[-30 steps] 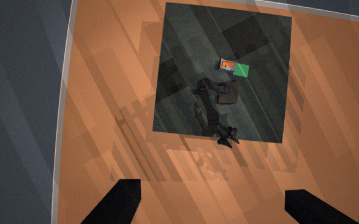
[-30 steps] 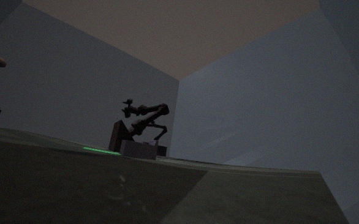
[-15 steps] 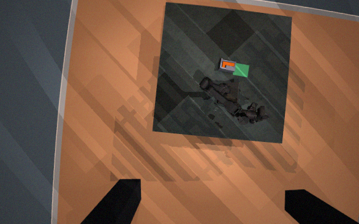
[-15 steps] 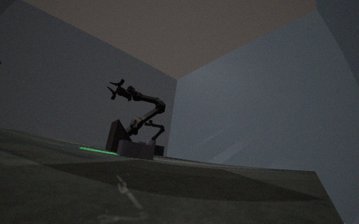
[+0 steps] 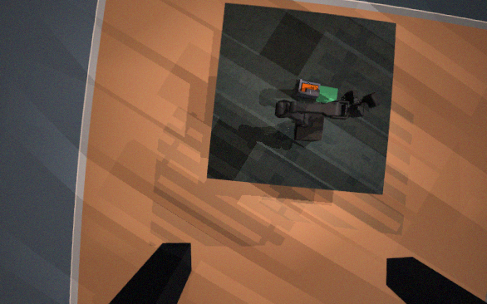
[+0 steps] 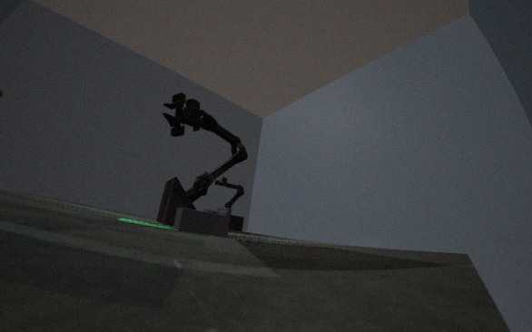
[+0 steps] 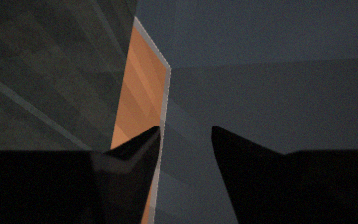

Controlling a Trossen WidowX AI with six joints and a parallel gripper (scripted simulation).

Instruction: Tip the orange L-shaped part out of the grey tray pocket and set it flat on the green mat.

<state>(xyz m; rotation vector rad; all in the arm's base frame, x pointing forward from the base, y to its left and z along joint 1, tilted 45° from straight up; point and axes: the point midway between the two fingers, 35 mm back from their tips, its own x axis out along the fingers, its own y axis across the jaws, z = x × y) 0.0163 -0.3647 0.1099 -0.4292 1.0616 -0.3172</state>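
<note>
We carry our gripper [image 5: 361, 103] high in the air, well above the dark work surface, at the end of an arm [image 6: 225, 136] that rises from the base and folds over at the elbow. Our fingers stand partly drawn together, about half spread, with a plain gap between them and nothing in it; past the tips we see part of the dark work surface, the corner of the orange table and the grey floor beyond.

Nearest to the gripper, below it and back toward our base, lies the mat [image 5: 327, 94], a flat green patch on the dark surface; its corner just shows at the top left edge of the wrist view. Beyond the mat, touching its far side, sits the tray [image 5: 308, 89]. The part [image 5: 309, 87] lies inside the tray's pocket, its orange top showing, well apart from our fingers. Whether it sits flush or tipped we cannot tell.
</note>
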